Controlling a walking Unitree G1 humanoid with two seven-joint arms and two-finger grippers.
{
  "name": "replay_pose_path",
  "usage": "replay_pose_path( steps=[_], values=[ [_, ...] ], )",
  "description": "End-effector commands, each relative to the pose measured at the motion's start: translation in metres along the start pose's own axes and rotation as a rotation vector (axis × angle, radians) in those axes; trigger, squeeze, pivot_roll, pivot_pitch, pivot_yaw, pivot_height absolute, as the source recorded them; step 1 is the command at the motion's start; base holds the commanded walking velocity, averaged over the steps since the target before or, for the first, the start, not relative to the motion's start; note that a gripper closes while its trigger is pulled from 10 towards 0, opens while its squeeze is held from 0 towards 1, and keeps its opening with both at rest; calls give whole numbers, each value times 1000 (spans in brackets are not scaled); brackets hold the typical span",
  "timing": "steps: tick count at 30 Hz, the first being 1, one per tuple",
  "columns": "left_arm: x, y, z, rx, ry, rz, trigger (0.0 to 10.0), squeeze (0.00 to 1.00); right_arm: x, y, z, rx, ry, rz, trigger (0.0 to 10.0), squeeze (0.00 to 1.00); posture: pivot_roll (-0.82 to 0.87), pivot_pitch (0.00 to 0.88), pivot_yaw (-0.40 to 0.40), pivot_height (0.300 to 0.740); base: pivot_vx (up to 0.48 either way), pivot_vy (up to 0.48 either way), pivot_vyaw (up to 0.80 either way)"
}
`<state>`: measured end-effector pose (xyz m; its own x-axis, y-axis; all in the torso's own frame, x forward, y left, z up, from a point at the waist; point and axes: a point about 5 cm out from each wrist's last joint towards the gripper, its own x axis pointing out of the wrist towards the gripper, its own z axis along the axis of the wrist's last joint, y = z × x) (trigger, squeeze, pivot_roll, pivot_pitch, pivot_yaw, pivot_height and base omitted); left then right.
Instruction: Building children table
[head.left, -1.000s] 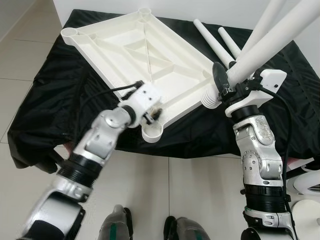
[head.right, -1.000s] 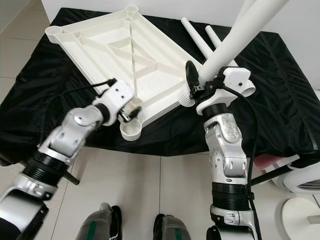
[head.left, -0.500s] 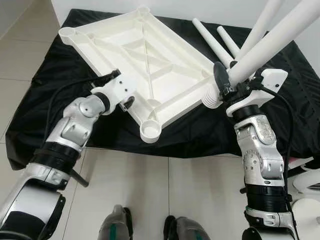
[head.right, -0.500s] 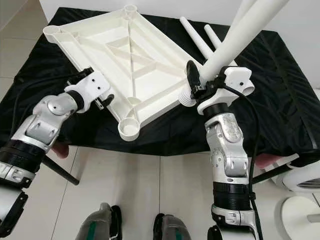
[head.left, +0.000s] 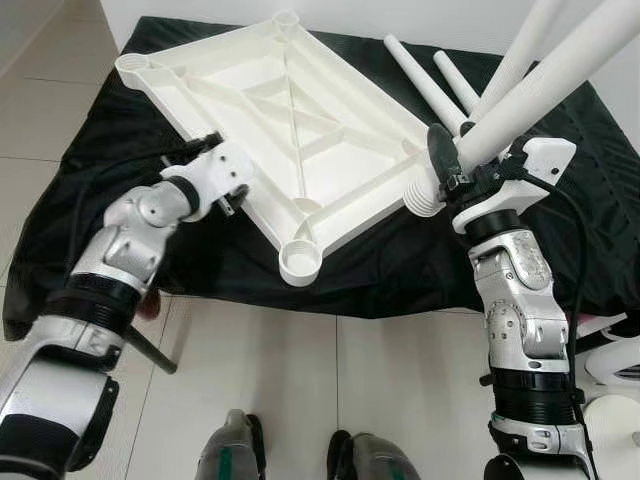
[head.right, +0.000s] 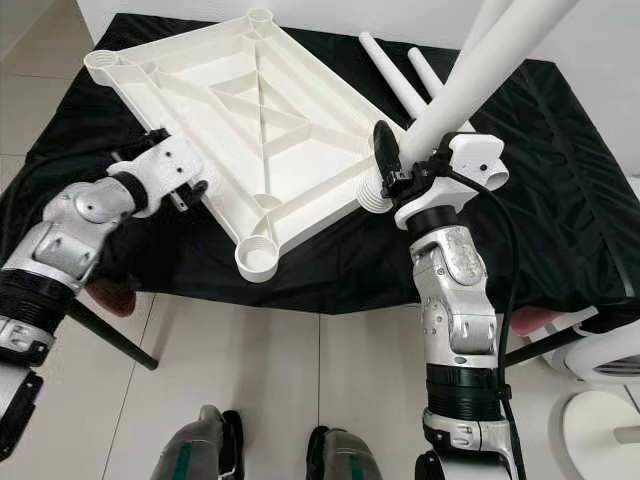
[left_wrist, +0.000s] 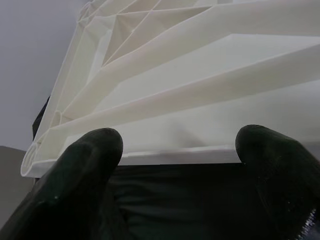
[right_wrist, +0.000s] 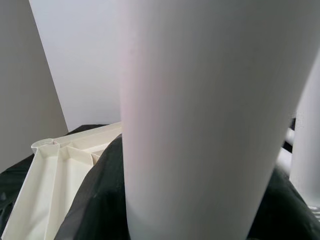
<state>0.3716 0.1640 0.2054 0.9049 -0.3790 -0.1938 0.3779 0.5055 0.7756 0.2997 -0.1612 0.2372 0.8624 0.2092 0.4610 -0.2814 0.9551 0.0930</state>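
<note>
The white plastic tabletop (head.left: 300, 120) lies upside down on a black cloth (head.left: 120, 170), ribs facing up, with a round leg socket (head.left: 300, 262) at its near corner. My left gripper (head.left: 228, 200) is open at the tabletop's left long edge; in the left wrist view its two black fingertips (left_wrist: 85, 165) stand wide apart just short of that edge. My right gripper (head.left: 450, 165) is shut on a white table leg (head.left: 540, 85), tilted up to the right. The leg's threaded end (head.left: 420, 195) hangs beside the tabletop's right edge. A second white leg (head.left: 530, 35) rises behind it.
Two loose white legs (head.left: 425, 85) lie side by side on the cloth at the back. My feet (head.left: 235, 455) stand on the tiled floor before the table. A white round base (head.left: 615, 390) sits on the floor at the right. A dark rod (head.left: 150, 350) slants under the table's left side.
My left gripper has drawn away from the near corner socket and moved left along the tabletop's edge. The right arm and its leg have stayed put.
</note>
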Motion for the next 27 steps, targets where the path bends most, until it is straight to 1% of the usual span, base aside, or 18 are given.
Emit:
replay_pose_path(
  steps=[1,3,5,7,9,11,13,17,20,22,23,24,25,26,27],
  values=[
    [-1,5,2,5,-17,70,10000,0,0,-3,5,7,-18,-10,10000,0,35,126,-41,740,0,0,0],
    [-1,4,2,1,-24,65,10000,0,0,-3,5,8,-18,-10,10000,0,35,126,-41,740,0,0,0],
    [2,-4,13,-12,-67,54,10000,0,0,-3,5,10,-18,-9,10000,0,38,124,-44,740,0,0,0],
    [3,-5,16,-20,-78,51,10000,0,0,-3,5,10,-18,-9,10000,0,38,124,-44,740,0,0,0],
    [7,-12,25,-23,-112,35,10000,0,0,-2,5,11,-19,-7,10000,0,37,122,-44,740,0,0,0],
    [10,-22,36,-21,-153,2,10000,0,0,-2,4,13,-19,-5,10000,0,36,120,-44,740,0,0,0],
    [11,-30,43,-5,-182,-27,10000,0,0,-2,4,12,-18,-5,10000,0,33,119,-44,740,0,0,0],
    [13,-37,46,11,-189,-43,10000,0,-2,-3,1,6,-5,-14,10000,0,32,120,-43,740,0,0,0],
    [13,-40,47,19,-192,-49,10000,0,-3,-4,-1,3,1,-25,10000,0,32,122,-43,740,0,0,0],
    [12,-43,47,27,-196,-59,10000,0,-7,-12,-7,-53,23,-98,10000,0,33,126,-42,740,0,0,0],
    [12,-43,47,27,-196,-59,10000,0,-7,-12,-7,-53,23,-98,10000,0,33,126,-42,740,0,0,0],
    [11,-43,46,31,-194,-58,10000,0,-9,-20,-10,-92,34,-160,10000,0,33,128,-41,740,0,0,0],
    [11,-43,46,31,-194,-58,10000,0,-9,-20,-10,-92,34,-160,10000,0,33,128,-41,740,0,0,0],
    [9,-42,45,53,-187,-55,10000,0,-13,-36,-15,-161,64,-274,10000,0,38,135,-40,740,0,0,0],
    [9,-42,45,53,-187,-55,10000,0,-13,-36,-15,-161,64,-274,10000,0,38,135,-40,740,0,0,0]
  ],
)
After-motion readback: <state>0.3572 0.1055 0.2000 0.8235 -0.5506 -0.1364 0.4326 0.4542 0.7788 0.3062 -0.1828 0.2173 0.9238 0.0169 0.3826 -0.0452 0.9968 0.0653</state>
